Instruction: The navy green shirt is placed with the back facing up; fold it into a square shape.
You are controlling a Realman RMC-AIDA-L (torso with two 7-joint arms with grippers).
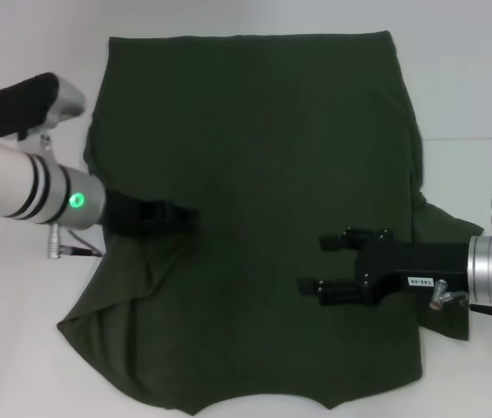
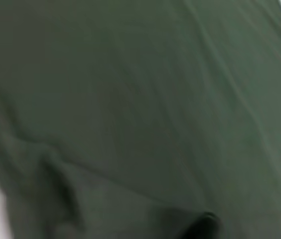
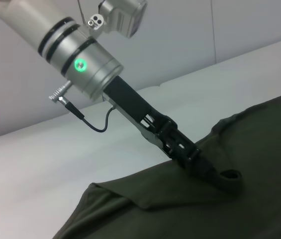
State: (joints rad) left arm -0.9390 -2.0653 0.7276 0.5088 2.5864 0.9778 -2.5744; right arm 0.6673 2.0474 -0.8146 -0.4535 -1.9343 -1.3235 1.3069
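The navy green shirt (image 1: 263,131) lies spread on the white table (image 1: 19,366) and fills most of the head view. My left gripper (image 1: 180,214) rests on the shirt's left-middle part, shut on a pinch of its fabric, and creases run from there to the left sleeve's corner. The right wrist view shows that gripper (image 3: 215,175) with a small fold of shirt (image 3: 259,149) wrapped at its tip. My right gripper (image 1: 312,264) is open and empty, over the shirt's right-middle part. The left wrist view shows mostly shirt fabric (image 2: 130,99) close up.
The shirt's right sleeve (image 1: 444,228) sticks out under my right arm. Bare white table surrounds the shirt on the left and far side (image 1: 37,35). A pale wall (image 3: 205,35) stands behind the table in the right wrist view.
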